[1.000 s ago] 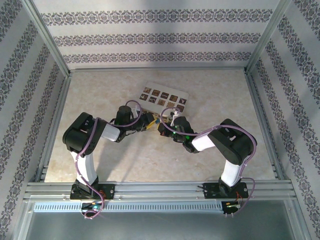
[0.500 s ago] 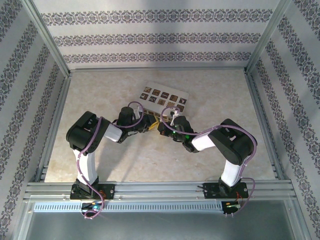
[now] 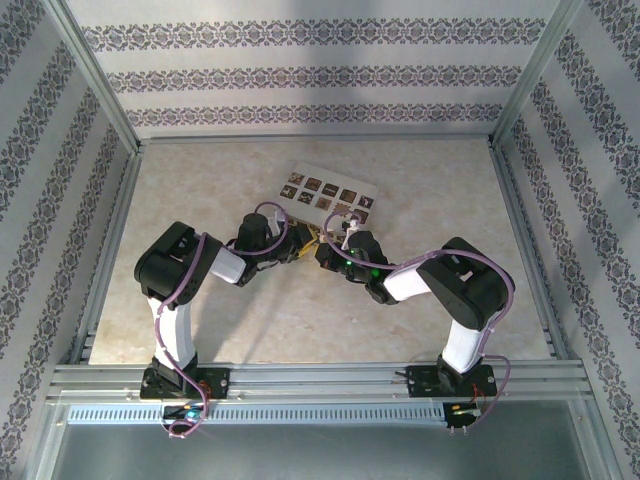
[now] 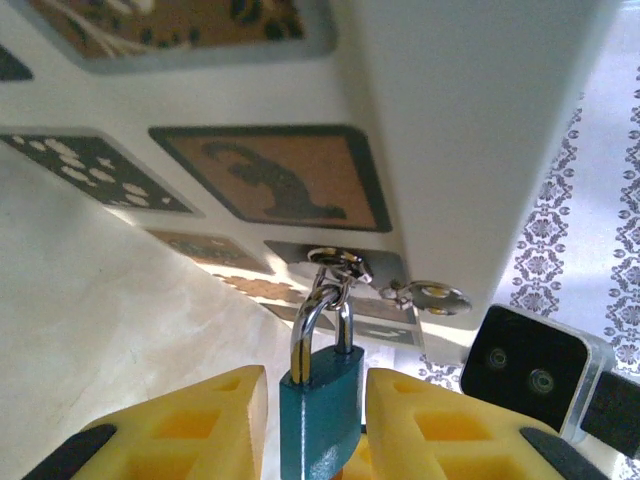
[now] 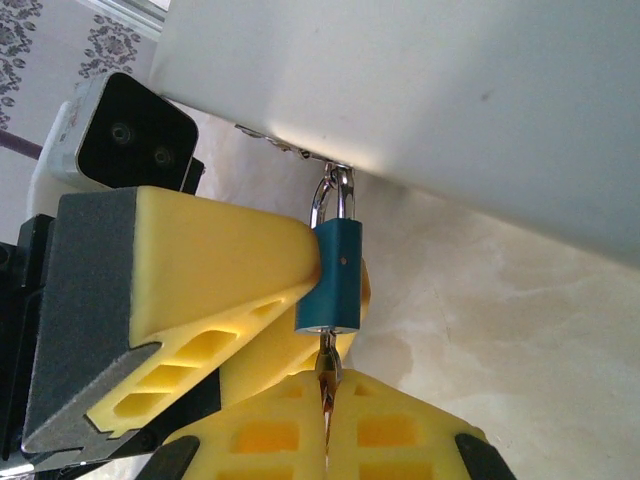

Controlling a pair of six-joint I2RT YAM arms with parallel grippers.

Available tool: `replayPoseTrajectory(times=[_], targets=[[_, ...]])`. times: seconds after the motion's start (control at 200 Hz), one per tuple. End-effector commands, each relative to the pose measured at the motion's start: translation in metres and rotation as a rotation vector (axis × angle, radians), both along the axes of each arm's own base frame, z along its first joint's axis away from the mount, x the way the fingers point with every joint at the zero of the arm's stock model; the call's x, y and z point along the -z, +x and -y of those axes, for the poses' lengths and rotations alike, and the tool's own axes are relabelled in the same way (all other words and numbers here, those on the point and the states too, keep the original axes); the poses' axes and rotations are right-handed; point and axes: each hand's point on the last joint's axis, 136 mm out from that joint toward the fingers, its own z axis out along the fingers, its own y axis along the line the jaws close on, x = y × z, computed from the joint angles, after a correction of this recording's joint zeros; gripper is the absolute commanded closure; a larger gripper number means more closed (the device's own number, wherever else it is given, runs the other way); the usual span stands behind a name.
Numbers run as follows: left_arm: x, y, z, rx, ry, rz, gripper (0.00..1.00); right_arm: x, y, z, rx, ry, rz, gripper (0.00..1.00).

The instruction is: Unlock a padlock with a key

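Observation:
The small blue padlock (image 4: 320, 412) hangs by its silver shackle (image 4: 318, 318) from a ring on the cream box (image 4: 470, 130). My left gripper (image 4: 318, 425) is closing on the padlock's body, a yellow finger (image 4: 200, 425) on each side. From the right wrist view, the padlock (image 5: 330, 275) rests against the left gripper's finger (image 5: 220, 260). The key (image 5: 327, 362) sticks into the padlock's underside, and my right gripper (image 5: 327, 405) is shut on it. Both grippers meet just in front of the box (image 3: 330, 196), left gripper (image 3: 303, 240) and right gripper (image 3: 326, 250).
The box lies on the pale table (image 3: 230, 180) with dark patterned squares on its top. A second small metal fitting sits on the box beside the ring. The right wrist camera (image 4: 530, 368) sits close by. Metal rails (image 3: 110, 240) and patterned walls border the table.
My left arm has shifted slightly right toward the box, and its jaws have narrowed onto the padlock. The right arm has held still with the key.

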Motion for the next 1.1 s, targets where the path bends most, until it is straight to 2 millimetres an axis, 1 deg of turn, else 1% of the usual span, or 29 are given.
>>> replayPoseTrajectory(times=[0.0,0.285,0.38,0.52,0.64,0.73,0.8,0.815,0.865,0.969,1.094], targets=[[-0.010,0.010,0.005,-0.026,-0.023,0.049,0.71,-0.016,0.001,-0.008,-0.023,0.052,0.015,1.00],[-0.012,0.010,0.007,-0.023,-0.032,0.053,0.80,-0.019,0.002,-0.010,-0.027,0.066,0.016,0.99],[-0.015,0.009,0.008,-0.020,-0.035,0.059,0.84,-0.022,0.003,-0.008,-0.021,0.068,0.023,0.95],[-0.022,0.009,0.008,-0.023,-0.033,0.070,0.89,-0.025,0.003,0.001,0.012,0.057,0.042,0.83],[-0.034,0.009,0.006,-0.027,-0.026,0.089,0.90,-0.030,0.001,0.013,0.045,0.027,0.072,0.75],[-0.041,0.008,0.006,-0.026,-0.015,0.092,0.91,-0.033,-0.002,0.027,0.072,-0.018,0.101,0.70],[-0.044,0.007,0.006,-0.020,-0.004,0.087,0.91,-0.033,-0.007,0.039,0.085,-0.083,0.133,0.70],[-0.046,0.008,0.005,-0.022,-0.004,0.087,0.91,-0.036,-0.007,0.042,0.087,-0.095,0.148,0.70],[-0.046,0.006,0.005,-0.022,0.003,0.081,0.91,-0.034,-0.013,0.053,0.088,-0.175,0.166,0.70],[-0.052,0.003,0.005,-0.027,0.016,0.073,0.91,-0.053,-0.022,0.074,0.089,-0.316,0.284,0.68],[-0.054,-0.001,0.005,-0.026,0.051,0.058,0.91,-0.084,-0.033,0.094,0.052,-0.513,0.460,0.65]])
